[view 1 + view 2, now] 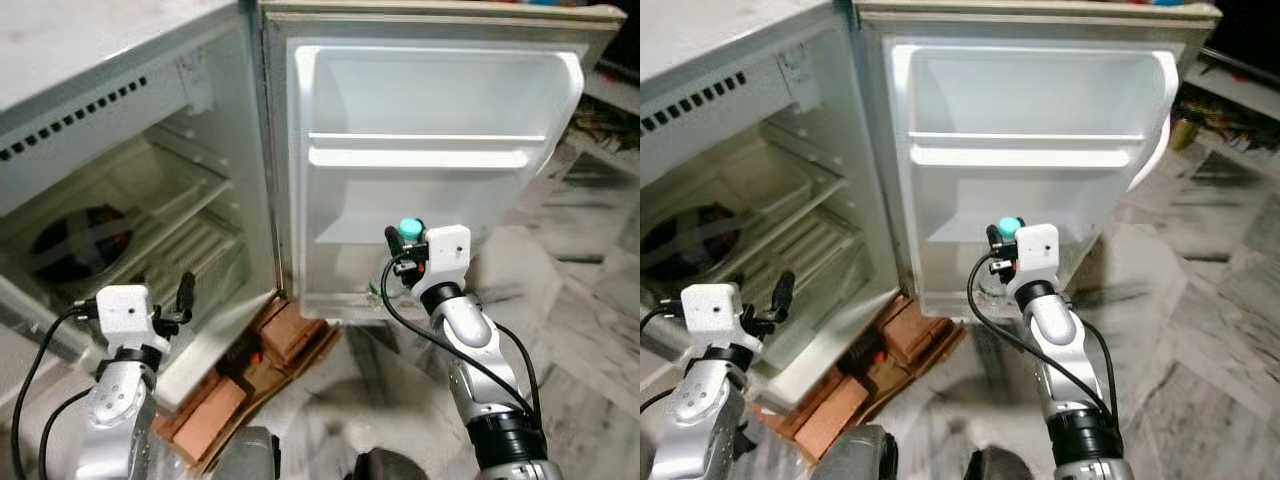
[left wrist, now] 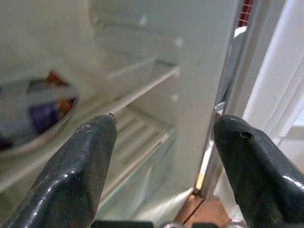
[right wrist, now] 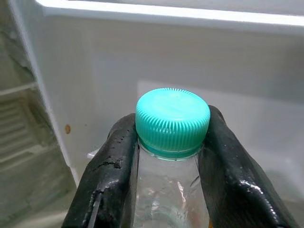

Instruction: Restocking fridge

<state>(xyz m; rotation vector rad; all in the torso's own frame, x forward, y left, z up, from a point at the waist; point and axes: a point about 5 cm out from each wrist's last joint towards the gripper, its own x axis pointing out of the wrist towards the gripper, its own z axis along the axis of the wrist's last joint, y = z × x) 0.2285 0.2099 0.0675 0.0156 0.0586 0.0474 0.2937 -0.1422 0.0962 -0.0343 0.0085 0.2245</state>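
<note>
Currently: one bottle [image 3: 168, 190], one open fridge [image 1: 130, 200].
Right claw [image 3: 172, 156] grips the teal-capped bottle beside the door shelf [image 1: 425, 155]; left claw [image 2: 164, 156] gapes empty.

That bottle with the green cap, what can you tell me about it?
The bottle is clear, plastic by the look of it, with a ribbed teal screw cap that is on. It stands upright, gripped at the neck just under the cap between the two black fingers of the right gripper. It is held low in front of the open fridge door, near its bottom shelf. Its lower part is hidden.
</note>
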